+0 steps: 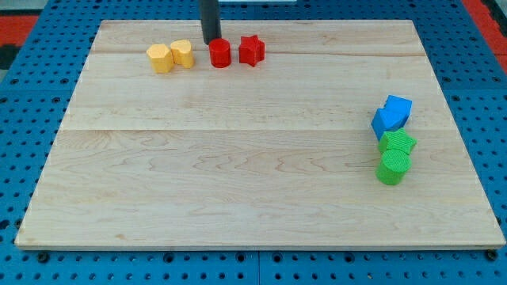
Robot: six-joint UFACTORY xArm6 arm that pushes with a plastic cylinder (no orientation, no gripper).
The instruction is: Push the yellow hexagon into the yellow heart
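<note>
Pale wood board [238,158] on blue pegboard: yellow hexagon [160,58] sits upper left, touching the yellow heart [183,53] already. It looks light, hard, slippery; push its left face. Bare rod tip [211,41] stands beside the red cylinder [219,53], clamping nothing.

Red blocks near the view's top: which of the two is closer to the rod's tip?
The red round block, the left of the pair. My tip sits just above its upper-left edge, while the red star lies farther to the view's right.
</note>
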